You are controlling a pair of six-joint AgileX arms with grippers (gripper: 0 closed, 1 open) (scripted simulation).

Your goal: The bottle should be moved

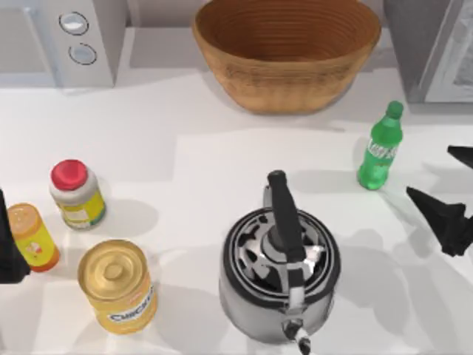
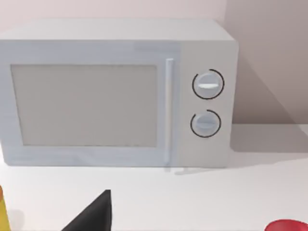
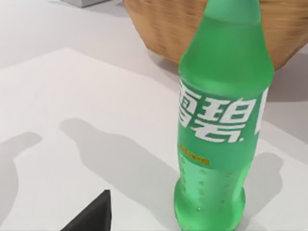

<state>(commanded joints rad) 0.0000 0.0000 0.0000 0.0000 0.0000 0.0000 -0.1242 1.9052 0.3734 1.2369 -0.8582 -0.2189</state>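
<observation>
The bottle is slim, green, with a green cap and a green-white label. It stands upright on the white table at the right, in front of the basket. My right gripper is open at the table's right edge, just right of the bottle and apart from it. The right wrist view has the bottle close ahead, with one dark fingertip low beside it. My left gripper is parked at the left edge beside the orange bottle, open and holding nothing.
A steel kettle with a black handle stands front centre. A wicker basket is at the back. A microwave is back left. A red-capped jar, an orange bottle and a yellow can stand at the left.
</observation>
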